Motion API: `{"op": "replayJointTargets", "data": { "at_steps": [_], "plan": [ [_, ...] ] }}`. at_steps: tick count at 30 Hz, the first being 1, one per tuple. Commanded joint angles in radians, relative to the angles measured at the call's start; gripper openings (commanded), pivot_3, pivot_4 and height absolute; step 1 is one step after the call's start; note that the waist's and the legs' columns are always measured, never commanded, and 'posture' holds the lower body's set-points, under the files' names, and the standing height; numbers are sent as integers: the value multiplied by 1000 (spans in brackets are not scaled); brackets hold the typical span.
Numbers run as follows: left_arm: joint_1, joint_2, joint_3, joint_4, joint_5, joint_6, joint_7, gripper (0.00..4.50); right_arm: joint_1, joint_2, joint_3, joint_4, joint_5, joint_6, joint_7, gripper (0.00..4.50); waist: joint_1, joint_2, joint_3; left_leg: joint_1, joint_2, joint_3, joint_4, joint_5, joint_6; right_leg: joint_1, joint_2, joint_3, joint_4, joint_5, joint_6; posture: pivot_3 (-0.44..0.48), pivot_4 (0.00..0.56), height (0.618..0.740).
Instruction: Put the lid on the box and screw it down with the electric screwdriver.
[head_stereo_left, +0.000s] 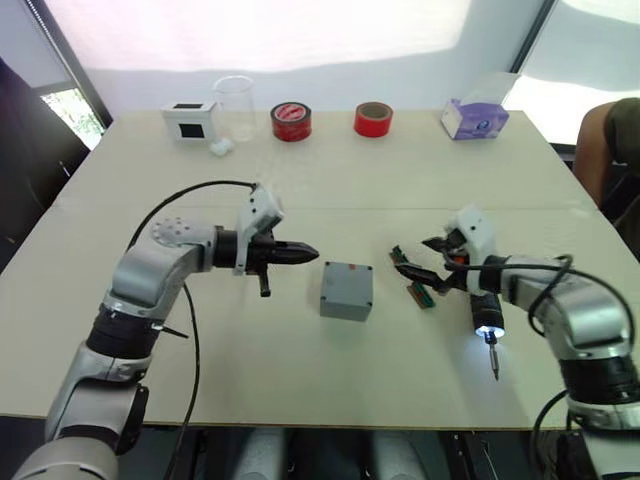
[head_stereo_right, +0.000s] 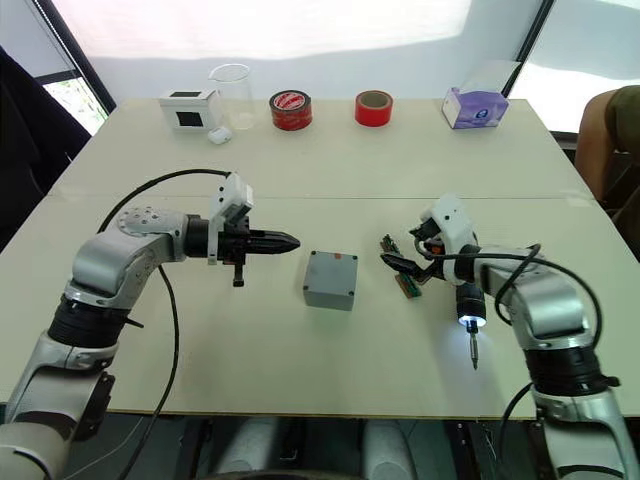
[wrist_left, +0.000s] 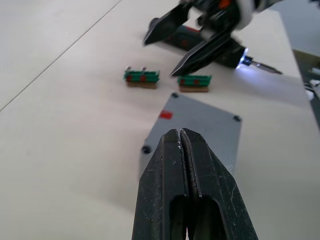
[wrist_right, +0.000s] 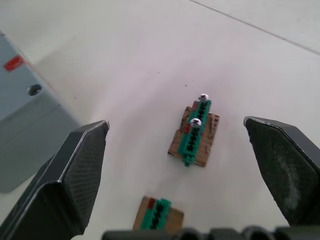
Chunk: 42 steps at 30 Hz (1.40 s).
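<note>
The grey box (head_stereo_left: 345, 298) stands mid-table, with the lid (wrist_left: 200, 130) lying flat on top, screw holes at its corners and a red mark near one edge. Just left of the box hovers my left gripper (head_stereo_left: 308, 253), shut and empty, its tip aimed at the box. My right gripper (head_stereo_left: 412, 256) is open to the right of the box, over two green-brown circuit strips (wrist_right: 196, 132) that carry small screws. The electric screwdriver (head_stereo_left: 486, 312) lies on the table beside my right wrist, outside the fingers, its tip light on and its bit pointing toward the near edge.
Along the far edge stand a white box with a dark window (head_stereo_left: 190, 120), a clear beaker (head_stereo_left: 236, 105), two red tape rolls (head_stereo_left: 291, 121), and a purple tissue box (head_stereo_left: 475, 117). A person (head_stereo_left: 612, 150) sits at the far right.
</note>
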<state>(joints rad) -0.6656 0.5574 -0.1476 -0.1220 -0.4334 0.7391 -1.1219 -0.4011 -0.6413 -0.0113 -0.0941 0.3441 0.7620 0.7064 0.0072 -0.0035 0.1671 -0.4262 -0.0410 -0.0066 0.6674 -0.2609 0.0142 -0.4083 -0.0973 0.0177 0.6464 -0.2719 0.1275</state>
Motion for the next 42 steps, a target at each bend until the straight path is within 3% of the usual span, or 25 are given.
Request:
{"op": "replayJointTargets", "data": {
  "at_steps": [1, 2, 9, 21, 25, 26, 36, 42],
  "plan": [
    [-20, 2, 0, -39, -23, 11, 10, 0, -16, 14, -12, 34, -33, -78, -24, 4018, 1, 0, 0, 0, 0, 0, 0, 0, 0, 0, 0, 0, 0, 0, 0, 0, 150, 740],
    [-17, 4, -4, -44, -21, 11, 11, 0, -16, 19, -8, 43, -39, -91, -27, 3855, 1, 0, 0, 0, 0, 0, 0, 0, 0, 0, 0, 0, 0, 0, 0, 0, 150, 740],
    [-4, 10, -8, -60, -33, 20, 20, 0, -20, 39, -4, 64, -60, -124, -44, 1230, 0, 0, 0, 0, 0, 0, 0, 0, 0, 0, 0, 0, 0, 0, 0, 0, 150, 740],
    [4, 7, -17, -56, -30, 8, 32, 0, -31, 52, 3, 79, -73, -129, -48, 1230, 0, 0, 0, 0, 0, 0, 0, 0, 0, 0, 0, 0, 0, 0, 0, 0, 150, 740],
    [5, 8, -19, -54, -30, 6, 34, 0, -35, 56, 12, 86, -85, -134, -51, 119, 0, 0, 0, 0, 0, 0, 0, 0, 0, 0, 0, 0, 0, 0, 0, 0, 150, 740],
    [5, 8, -19, -54, -30, 5, 35, 0, -35, 57, 12, 86, -86, -134, -51, 50, 0, 0, 0, 0, 0, 0, 0, 0, 0, 0, 0, 0, 0, 0, 0, 0, 150, 740],
    [4, 11, -18, -52, -28, 4, 38, 0, -35, 48, 6, 76, -97, -144, -47, 50, 0, 0, 0, 0, 0, 0, 0, 0, 0, 0, 0, 0, 0, 0, 0, 0, 150, 740],
    [8, 6, -13, -36, -33, 6, 39, 0, -58, 47, -94, 6, -4, -62, -50, 50, 0, 0, 0, 0, 0, 0, 0, 0, 0, 0, 0, 0, 0, 0, 0, 0, 150, 740]
  ]
}}
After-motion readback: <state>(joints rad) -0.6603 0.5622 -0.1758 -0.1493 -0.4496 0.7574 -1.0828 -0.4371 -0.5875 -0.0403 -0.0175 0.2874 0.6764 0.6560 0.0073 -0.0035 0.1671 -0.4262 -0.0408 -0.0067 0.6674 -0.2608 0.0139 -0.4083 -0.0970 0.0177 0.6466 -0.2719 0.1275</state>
